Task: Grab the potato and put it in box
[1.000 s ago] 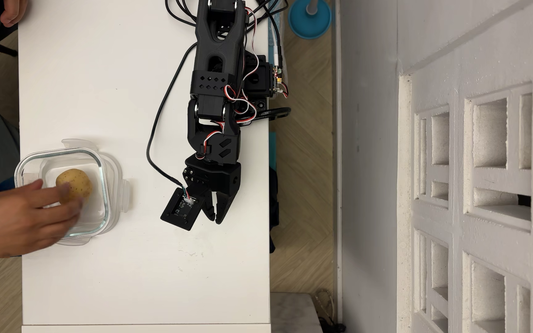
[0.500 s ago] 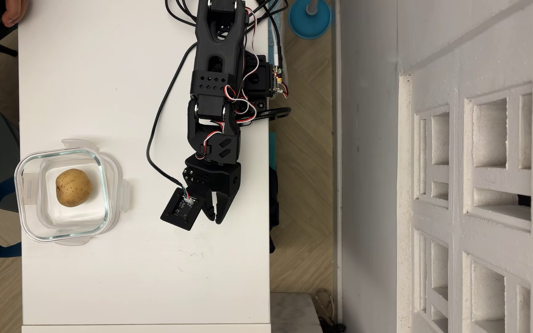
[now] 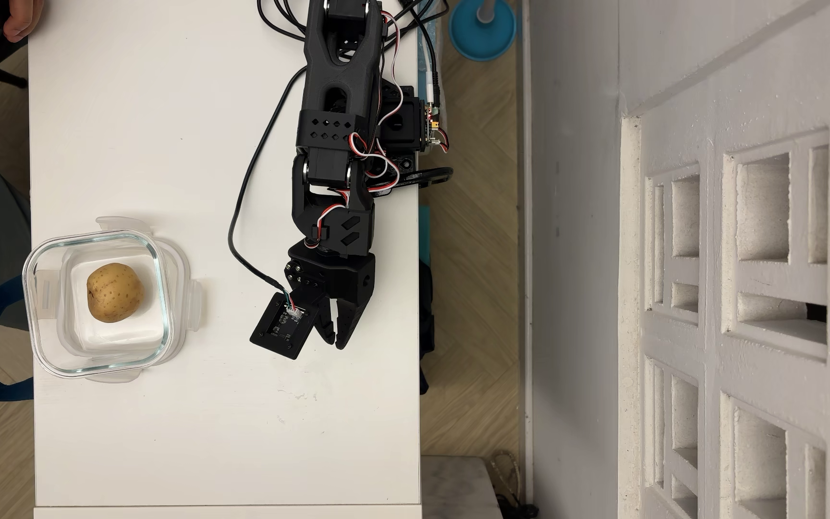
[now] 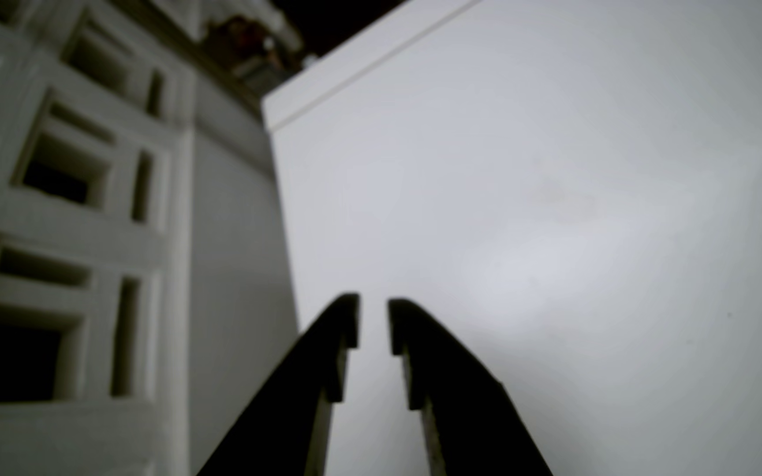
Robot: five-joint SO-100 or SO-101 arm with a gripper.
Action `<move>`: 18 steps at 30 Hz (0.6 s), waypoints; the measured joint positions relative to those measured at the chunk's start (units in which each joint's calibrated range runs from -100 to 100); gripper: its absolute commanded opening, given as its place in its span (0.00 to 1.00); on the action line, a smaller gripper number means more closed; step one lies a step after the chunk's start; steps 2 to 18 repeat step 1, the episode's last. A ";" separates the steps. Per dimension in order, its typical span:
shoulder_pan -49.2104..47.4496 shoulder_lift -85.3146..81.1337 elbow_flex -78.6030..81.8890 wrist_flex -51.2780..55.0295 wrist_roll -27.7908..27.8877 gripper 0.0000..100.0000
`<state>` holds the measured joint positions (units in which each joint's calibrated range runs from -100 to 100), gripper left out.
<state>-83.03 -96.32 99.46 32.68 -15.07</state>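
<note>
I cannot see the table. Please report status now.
Gripper empty, jaws slightly apart. Potato already inside box. Nothing in the way.

Yellow-tan potato (image 3: 114, 292) with small dark speckles, left of the overhead frame. Clear box (image 3: 38, 319), greenish rim. White table (image 3: 213, 424). Black gripper (image 3: 329, 339); red, white and black wires (image 3: 378, 164). Blurry wrist view: table apparently greyish-white (image 4: 553, 183).

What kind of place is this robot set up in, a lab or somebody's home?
Most likely a home. The arm sits on a plain white table over herringbone wood flooring, beside a white decorative lattice wall. A glass food box holding a potato suggests a kitchen item, not lab gear.
</note>
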 measured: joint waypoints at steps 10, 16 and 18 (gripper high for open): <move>0.00 0.00 0.00 0.00 0.00 0.04; 0.00 0.00 0.00 0.00 0.00 0.04; 0.00 0.00 0.00 0.00 0.00 0.04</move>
